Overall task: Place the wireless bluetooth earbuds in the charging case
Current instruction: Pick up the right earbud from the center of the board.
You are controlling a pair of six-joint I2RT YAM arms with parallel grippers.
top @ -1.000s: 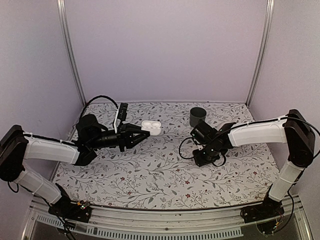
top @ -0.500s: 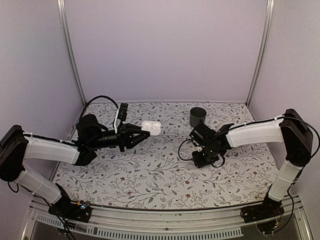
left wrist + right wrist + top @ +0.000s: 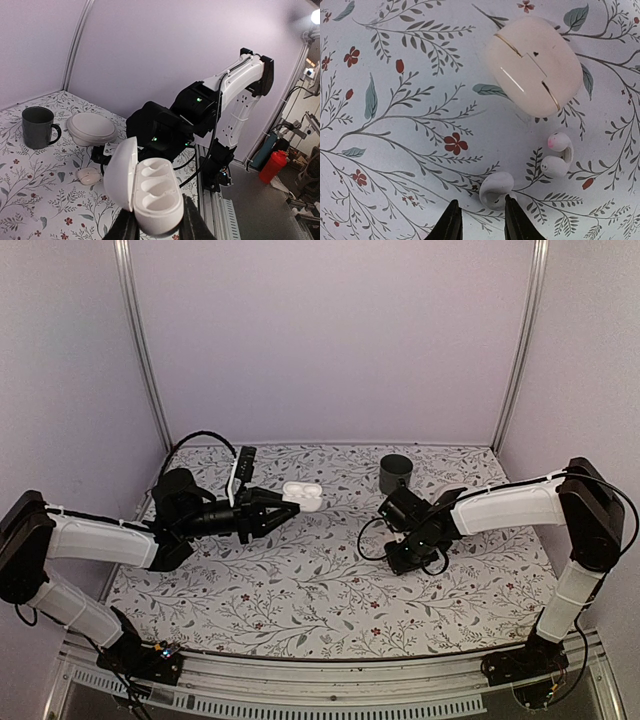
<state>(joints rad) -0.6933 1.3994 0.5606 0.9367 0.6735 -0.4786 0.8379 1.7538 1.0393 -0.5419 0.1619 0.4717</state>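
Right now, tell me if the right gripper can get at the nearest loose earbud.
Probably yes: the earbud lies uncovered just ahead of the right gripper, whose fingers stand apart, with nothing in the way.

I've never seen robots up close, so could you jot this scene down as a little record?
Left gripper: shut on the open charging case, its slots empty
Right gripper: open, over the nearer earbud
Earbuds: nearer earbud and second earbud lie apart on the table
Also there: closed white pod, dark mug
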